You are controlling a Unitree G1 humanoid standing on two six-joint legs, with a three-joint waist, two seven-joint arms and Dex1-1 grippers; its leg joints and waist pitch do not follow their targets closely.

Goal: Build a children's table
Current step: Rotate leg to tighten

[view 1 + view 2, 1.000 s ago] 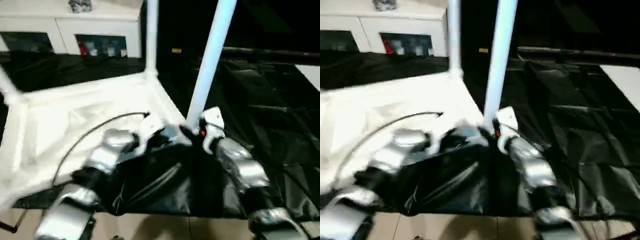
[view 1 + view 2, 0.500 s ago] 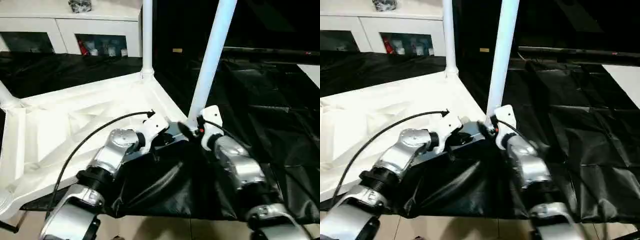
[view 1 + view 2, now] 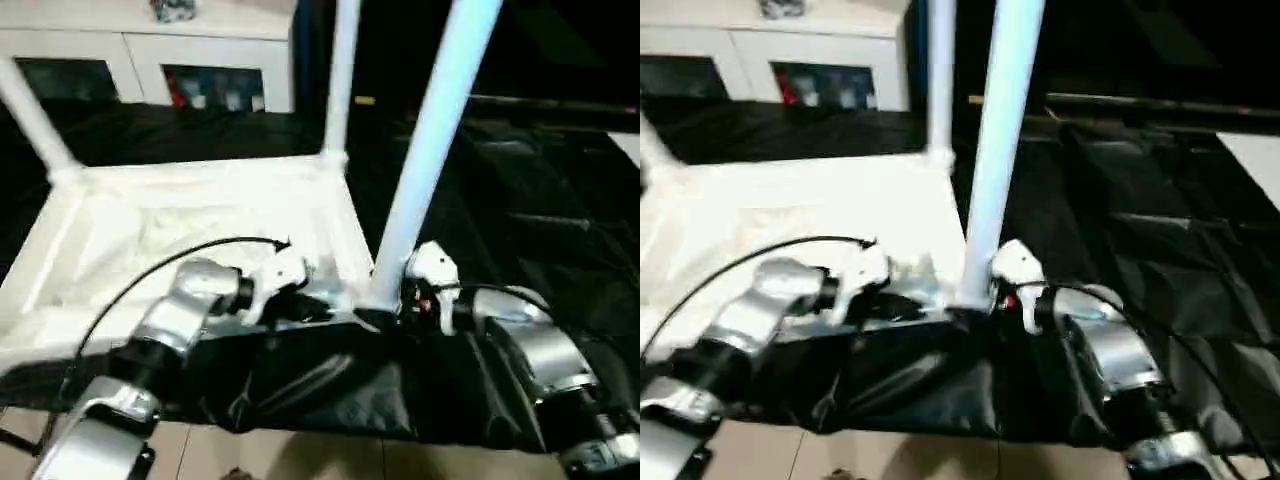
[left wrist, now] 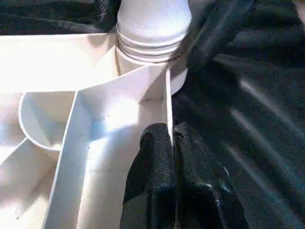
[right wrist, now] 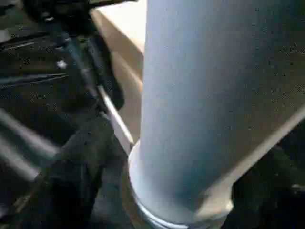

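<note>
The children's table lies upside down on a black sheet, its white ribbed top (image 3: 200, 215) facing up. Three white legs stand in its corner sockets: a near one (image 3: 430, 150), a far one (image 3: 340, 80) and one at the far left (image 3: 30, 110). My left gripper (image 4: 171, 143) is shut on the thin rim wall just beside the near leg's socket (image 4: 152, 52). My right gripper (image 3: 398, 302) is at the foot of the near leg. Its black fingers (image 5: 71, 186) stand apart on either side of the tube (image 5: 205, 95), with a gap on one side.
The black sheet (image 3: 520, 200) spreads wide to the right and hangs over the near edge. A white cabinet (image 3: 150, 50) stands at the back left. Tiled floor (image 3: 300, 455) shows below the sheet. A black cable (image 3: 150, 270) arcs over my left forearm.
The table has shifted and turned with the grippers. Both grippers stay at the near corner. My right forearm now lies lower and more sideways to the leg.
</note>
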